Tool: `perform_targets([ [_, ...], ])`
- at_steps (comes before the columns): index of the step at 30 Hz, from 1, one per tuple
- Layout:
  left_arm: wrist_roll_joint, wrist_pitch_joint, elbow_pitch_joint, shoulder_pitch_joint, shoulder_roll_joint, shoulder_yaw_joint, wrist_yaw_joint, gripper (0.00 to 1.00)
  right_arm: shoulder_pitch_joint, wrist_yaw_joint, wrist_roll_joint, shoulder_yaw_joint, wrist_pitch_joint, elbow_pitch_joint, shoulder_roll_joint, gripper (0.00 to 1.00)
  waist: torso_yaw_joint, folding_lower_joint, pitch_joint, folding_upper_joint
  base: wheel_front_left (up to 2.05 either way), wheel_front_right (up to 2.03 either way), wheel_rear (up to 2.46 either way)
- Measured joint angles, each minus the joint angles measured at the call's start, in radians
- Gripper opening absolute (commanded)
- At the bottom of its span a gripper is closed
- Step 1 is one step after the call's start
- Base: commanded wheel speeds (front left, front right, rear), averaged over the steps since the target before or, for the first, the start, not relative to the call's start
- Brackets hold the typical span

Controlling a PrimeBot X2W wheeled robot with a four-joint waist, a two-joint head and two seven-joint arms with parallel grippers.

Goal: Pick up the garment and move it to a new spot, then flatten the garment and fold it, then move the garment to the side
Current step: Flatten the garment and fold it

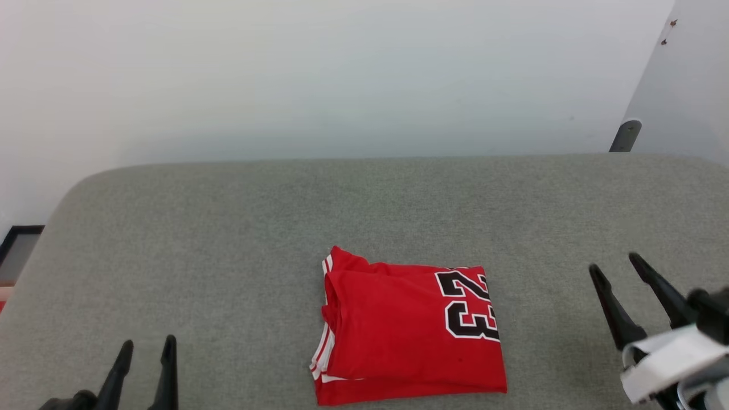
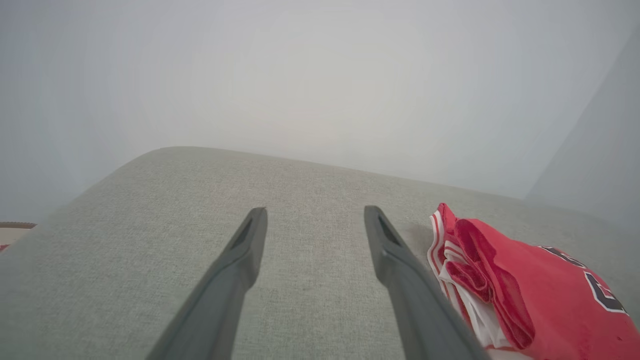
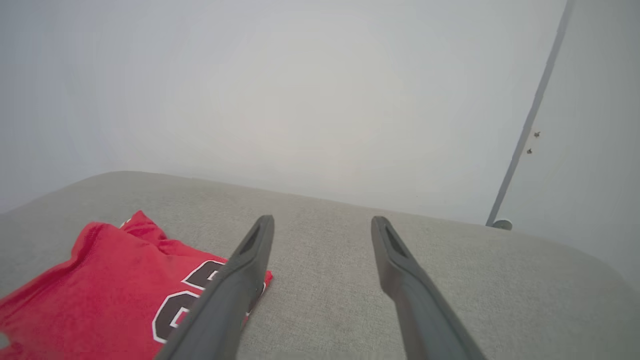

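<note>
**Position of the workpiece.** The red basketball jersey (image 1: 410, 333) lies folded into a compact, roughly rectangular stack directly on the grey fabric-covered surface (image 1: 228, 228), not in any container. The black, white-edged numeral "23" (image 1: 470, 304) sits on the top layer at the jersey's right end. The white-and-red striped trim (image 1: 322, 353) shows in several stacked layers along its left edge.

**State of the tools.**
- The left tool (image 1: 148, 342) is held well above the surface, well to the left of the jersey. Its fingers are spread wide and hold nothing.
- The right tool (image 1: 615, 263) hangs to the right of the jersey, clear of the numbered end. Its fingers are likewise spread wide and empty.

**Stage.** Judged from the flat, squared stack, the fold appears complete, and the transfer to the side is the step outstanding.

**Handling characteristics.** Expect a light, limp, thin knit with no stiffness of its own (the layers at the jersey's left edge already bulge and gape in the left wrist view). The layers are likely to slide over one another.

**Recommended hold.** Pinch through the full stack, not the top layer alone: the left tool at the trimmed edge, the right tool at the numbered end. Lift both ends together and keep the stack level. A hold on one end only would probably let the fold drop open.
</note>
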Motion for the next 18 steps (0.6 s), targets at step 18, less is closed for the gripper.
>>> perform_targets([
  [18,0.010,0.000,-0.017,0.021,-0.003,0.027,0.000,1.00,0.286,0.000,-0.137,-0.276,-0.004,-0.182,0.122,1.00,-0.006,0.0000,-0.021,0.0000,0.00,0.00,0.00],
])
